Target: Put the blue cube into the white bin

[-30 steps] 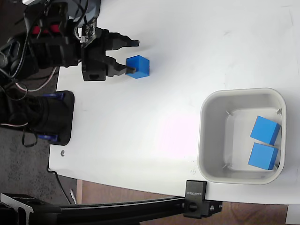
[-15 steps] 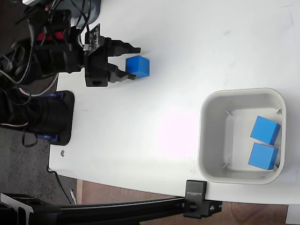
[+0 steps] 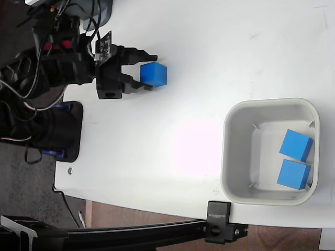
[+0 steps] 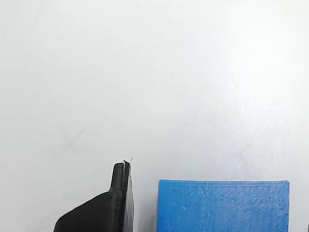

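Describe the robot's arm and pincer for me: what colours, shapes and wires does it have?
The arm is mostly black and blocky, with red parts near its upper left in the fixed view. Loose black cables loop around it, and a thin pale wire trails off to the left. A small dark circuit board sits by the wrist. The pincer has two black, tapering fingers, flat on the inner face.

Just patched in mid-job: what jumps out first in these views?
A bright blue cube sits on the white table at upper left in the fixed view, between the open black hand's fingers. At lower right, the white bin already holds two more blue cubes.
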Motion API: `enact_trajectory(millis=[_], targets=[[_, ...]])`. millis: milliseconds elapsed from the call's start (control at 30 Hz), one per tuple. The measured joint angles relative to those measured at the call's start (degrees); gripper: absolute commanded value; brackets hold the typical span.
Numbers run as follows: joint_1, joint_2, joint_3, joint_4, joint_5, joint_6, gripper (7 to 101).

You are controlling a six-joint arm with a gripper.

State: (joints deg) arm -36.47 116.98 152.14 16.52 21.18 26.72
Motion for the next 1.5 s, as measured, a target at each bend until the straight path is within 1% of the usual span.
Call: enact_trajectory(millis=[433,633,767,833,1033,1067,1133,1200,1367,1467,1500], targets=[[-1.1,-1.5,1.7,-4.5,0.4,0.4,99.5],[-1.0,-2.4,2.3,-5.9,0.4,0.4,99.5],[-1.0,-2.5,2.4,-6.0,0.4,0.4,97.8],[-1.0,-2.5,2.4,-6.0,0.7,0.4,93.3],[-0.9,-3.3,2.4,-6.0,2.3,0.8,73.4],[-0.9,-3.4,2.5,-6.1,2.5,0.9,69.1],[-0.9,-3.5,2.7,-6.3,2.6,1.1,57.0],[-0.9,-3.6,2.8,-6.4,3.0,1.2,50.0],[-1.1,-3.6,2.8,-6.1,4.2,1.3,43.5],[-1.7,-3.3,2.4,-3.9,5.3,1.2,42.5],[-1.7,-3.0,1.6,-2.3,5.4,0.8,42.5]])
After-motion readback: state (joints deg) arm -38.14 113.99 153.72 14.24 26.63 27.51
